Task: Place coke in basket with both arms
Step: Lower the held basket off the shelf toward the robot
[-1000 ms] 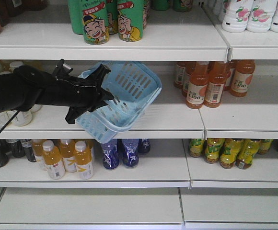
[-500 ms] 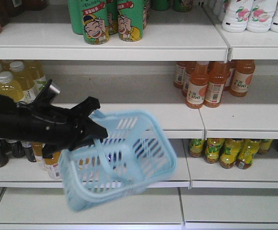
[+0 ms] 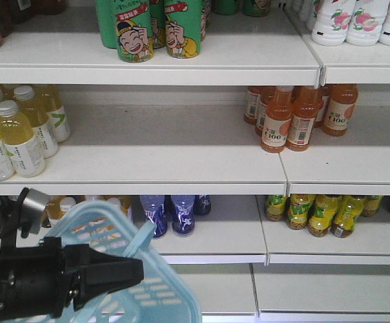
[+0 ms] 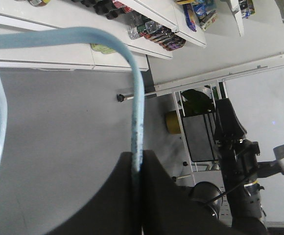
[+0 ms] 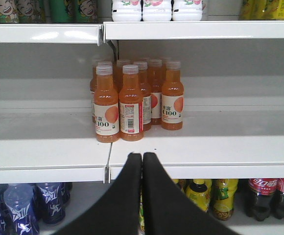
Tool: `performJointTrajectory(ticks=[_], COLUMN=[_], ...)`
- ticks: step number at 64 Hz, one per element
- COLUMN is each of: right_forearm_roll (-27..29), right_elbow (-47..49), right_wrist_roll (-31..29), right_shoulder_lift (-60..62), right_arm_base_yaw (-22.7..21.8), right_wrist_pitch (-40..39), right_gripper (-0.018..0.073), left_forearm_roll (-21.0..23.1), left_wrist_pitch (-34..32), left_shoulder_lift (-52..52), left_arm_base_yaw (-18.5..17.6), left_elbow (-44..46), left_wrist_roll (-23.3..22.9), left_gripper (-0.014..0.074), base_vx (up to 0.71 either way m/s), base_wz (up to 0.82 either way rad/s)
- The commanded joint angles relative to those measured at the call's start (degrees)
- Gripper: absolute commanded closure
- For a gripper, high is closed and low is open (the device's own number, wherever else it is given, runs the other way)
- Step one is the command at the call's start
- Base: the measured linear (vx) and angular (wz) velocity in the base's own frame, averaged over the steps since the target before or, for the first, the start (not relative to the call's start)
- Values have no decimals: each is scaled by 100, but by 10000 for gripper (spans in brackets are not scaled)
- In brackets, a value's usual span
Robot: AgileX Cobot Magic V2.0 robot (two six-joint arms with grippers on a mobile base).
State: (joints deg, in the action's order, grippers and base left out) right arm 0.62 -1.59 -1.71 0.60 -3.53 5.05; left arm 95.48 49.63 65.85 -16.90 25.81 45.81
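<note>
The light blue basket (image 3: 156, 294) hangs low at the bottom left of the front view, tilted, with its flat handle (image 3: 138, 240) rising over it. My left gripper (image 3: 138, 270) is shut on that handle. In the left wrist view the handle (image 4: 137, 98) runs straight in between the closed jaws of the left gripper (image 4: 138, 157). My right gripper (image 5: 142, 155) is shut with nothing in it, in front of the edge of the shelf (image 5: 205, 164) that bears the orange bottles. The coke is at the lower right of the right wrist view.
White shelves (image 3: 181, 176) fill the scene: green cans (image 3: 134, 30) on top, yellow bottles (image 3: 17, 138) at middle left, orange C100 bottles (image 3: 296, 118) (image 5: 132, 100) at middle right, blue bottles (image 3: 175, 214) and yellow-green bottles (image 3: 319, 215) below. Dark cola bottles with red labels (image 5: 262, 198) stand low right.
My left arm has drawn back from the shelves with the basket, from in front of the middle shelf to the bottom left corner of the front view. The yellow bottles behind it now show.
</note>
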Motion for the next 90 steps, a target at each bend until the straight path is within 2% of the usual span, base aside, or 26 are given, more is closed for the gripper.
performJointTrajectory(ticks=[1,24,46,90], right_forearm_roll=[-21,-21,-21,-21], right_elbow=[-44,-44,-44,-44], right_wrist_roll=[-57,-57,-57,-57], right_shoulder_lift=[75,75,75,75], right_arm_base_yaw=[43,110,110,109], right_wrist_pitch=[-404,-404,-404,-399], right_gripper=[569,569,569,569], left_forearm_roll=[699,699,699,699], left_wrist_pitch=[293,75,316,-314], left_shoulder_lift=[-198,-234,-234,-227], left_arm_base_yaw=[-22,-22,-22,-22], left_elbow=[-113,-126,-126,-126], left_wrist_roll=[108,108,102,102], left_gripper=[603,603,603,603], base_vx=[0,0,0,0], base_wz=[0,0,0,0])
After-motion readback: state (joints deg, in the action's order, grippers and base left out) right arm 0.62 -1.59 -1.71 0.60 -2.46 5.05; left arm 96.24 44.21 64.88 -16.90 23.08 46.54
